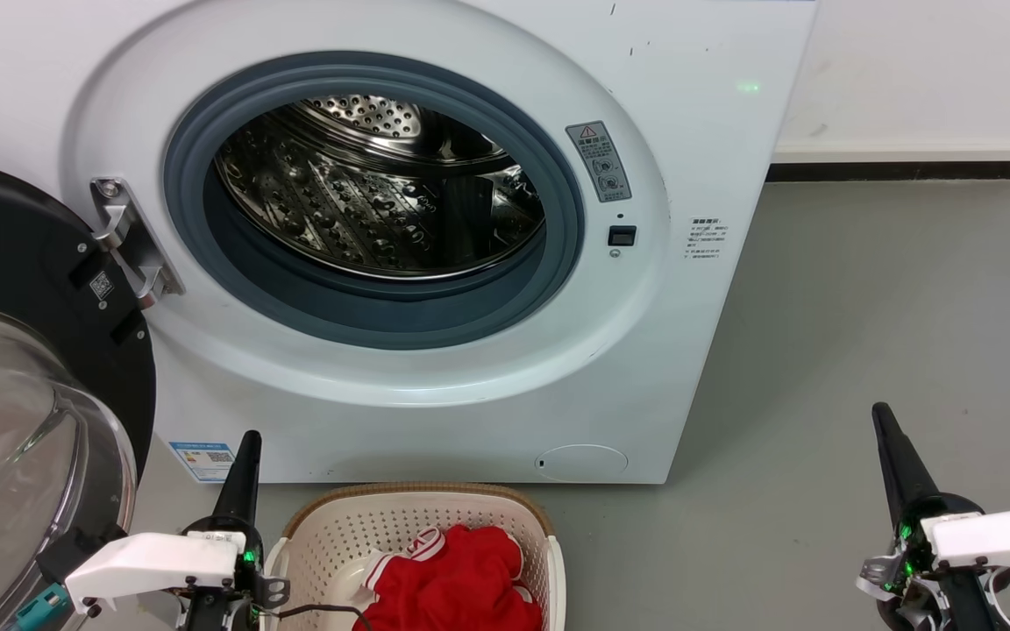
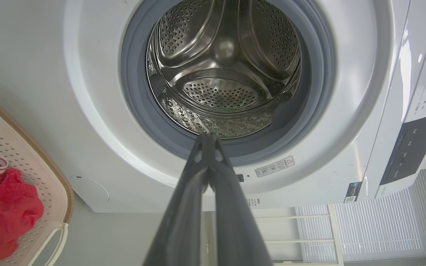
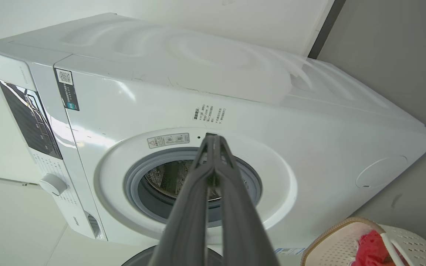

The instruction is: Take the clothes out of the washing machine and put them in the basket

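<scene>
red clothes (image 1: 457, 578) lie in the basket (image 1: 330, 536) beside the left hand (image 1: 250, 441).

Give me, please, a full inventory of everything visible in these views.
washing machine: one, white, ahead on the floor
drum: one, steel, inside the porthole
door: one, black-framed glass, swung open at the left
basket: one, cream with brown rim, on the floor before the washer
clothes: red heap with white-striped trim, count unclear, in the basket
floor: grey, right of the washer
left end effector: one, dark, shut, left of the basket
right end effector: one, dark, shut, lower right over the floor
</scene>
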